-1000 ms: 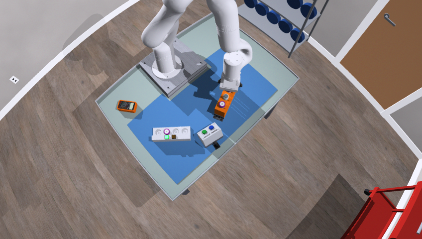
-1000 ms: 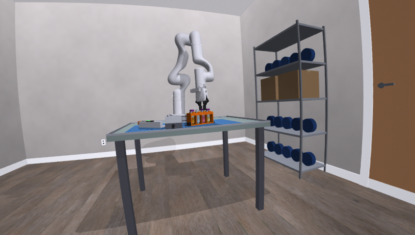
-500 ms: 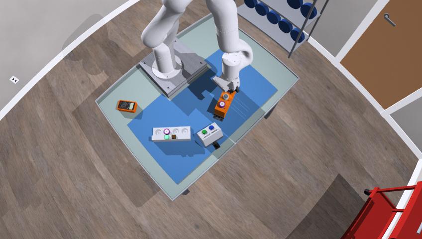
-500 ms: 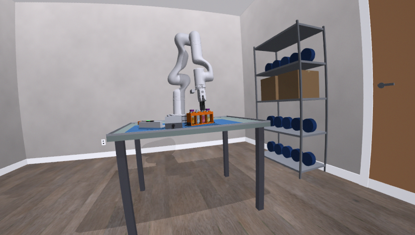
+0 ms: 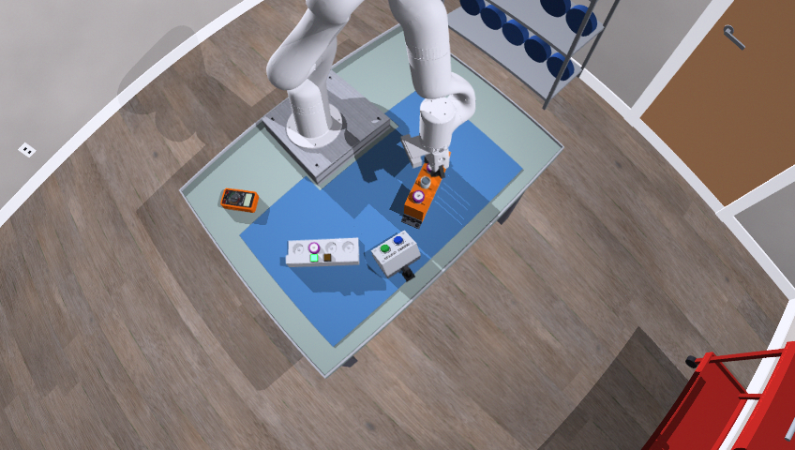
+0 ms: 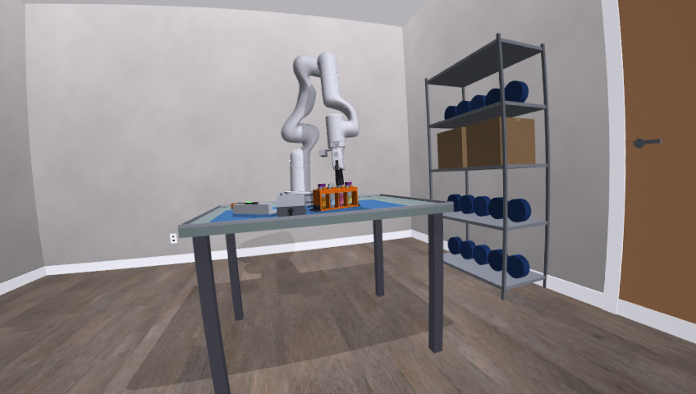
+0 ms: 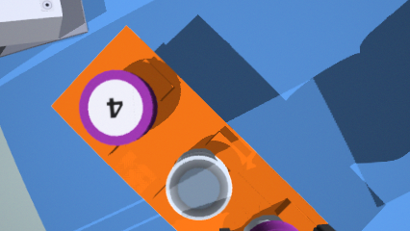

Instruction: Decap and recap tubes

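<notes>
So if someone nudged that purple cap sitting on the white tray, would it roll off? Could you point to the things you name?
Probably not: the purple cap (image 5: 314, 247) lies flat, its round face up, so it would more likely slide than roll. The nest around it would likely resist a light nudge.

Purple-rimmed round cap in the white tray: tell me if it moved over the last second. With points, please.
No. The cap (image 5: 314, 247) sits in the same nest of the tray (image 5: 342, 260), right by the lit green lamp (image 5: 313, 258).
</notes>
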Motion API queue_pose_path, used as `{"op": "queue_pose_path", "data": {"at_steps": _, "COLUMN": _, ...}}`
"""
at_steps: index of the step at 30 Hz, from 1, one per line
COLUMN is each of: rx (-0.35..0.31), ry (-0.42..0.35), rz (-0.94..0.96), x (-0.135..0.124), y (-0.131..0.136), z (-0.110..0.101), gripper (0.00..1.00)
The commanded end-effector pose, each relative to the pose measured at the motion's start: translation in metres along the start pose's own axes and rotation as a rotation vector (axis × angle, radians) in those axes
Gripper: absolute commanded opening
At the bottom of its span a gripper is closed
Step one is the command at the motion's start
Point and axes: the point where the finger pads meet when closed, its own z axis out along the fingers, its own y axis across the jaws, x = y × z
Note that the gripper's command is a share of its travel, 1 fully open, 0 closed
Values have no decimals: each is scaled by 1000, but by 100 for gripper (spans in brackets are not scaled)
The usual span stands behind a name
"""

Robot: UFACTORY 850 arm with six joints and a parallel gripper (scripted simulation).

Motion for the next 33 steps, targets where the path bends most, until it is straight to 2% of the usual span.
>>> {"op": "queue_pose_path", "data": {"at_steps": 1, "rx": 3, "ry": 35, "rz": 4, "x": 0, "y": 0, "z": -1, "gripper": 46}}
{"op": "queue_pose_path", "data": {"at_steps": 8, "rx": 3, "ry": 35, "rz": 4, "x": 0, "y": 0, "z": -1, "gripper": 46}}
{"op": "queue_pose_path", "data": {"at_steps": 10, "rx": 0, "ry": 35, "rz": -162, "x": 0, "y": 0, "z": -1, "gripper": 46}}
{"op": "queue_pose_path", "data": {"at_steps": 12, "rx": 0, "ry": 35, "rz": -162, "x": 0, "y": 0, "z": -1, "gripper": 46}}
{"op": "queue_pose_path", "data": {"at_steps": 16, "rx": -6, "ry": 36, "rz": -487, "x": 0, "y": 0, "z": -1, "gripper": 46}}
{"op": "queue_pose_path", "data": {"at_steps": 17, "rx": -6, "ry": 35, "rz": -496, "x": 0, "y": 0, "z": -1, "gripper": 46}}
{"op": "queue_pose_path", "data": {"at_steps": 23, "rx": -13, "ry": 34, "rz": -912, "x": 0, "y": 0, "z": -1, "gripper": 46}}
{"op": "queue_pose_path", "data": {"at_steps": 24, "rx": -13, "ry": 34, "rz": -912, "x": 0, "y": 0, "z": -1, "gripper": 46}}
{"op": "queue_pose_path", "data": {"at_steps": 27, "rx": -16, "ry": 36, "rz": -1145, "x": 0, "y": 0, "z": -1, "gripper": 46}}
{"op": "queue_pose_path", "data": {"at_steps": 29, "rx": -16, "ry": 36, "rz": -1145, "x": 0, "y": 0, "z": -1, "gripper": 46}}
{"op": "queue_pose_path", "data": {"at_steps": 31, "rx": -21, "ry": 32, "rz": -1329, "x": 0, "y": 0, "z": -1, "gripper": 46}}
{"op": "queue_pose_path", "data": {"at_steps": 32, "rx": -21, "ry": 32, "rz": -1329, "x": 0, "y": 0, "z": -1, "gripper": 46}}
{"op": "queue_pose_path", "data": {"at_steps": 33, "rx": -23, "ry": 31, "rz": -1412, "x": 0, "y": 0, "z": -1, "gripper": 46}}
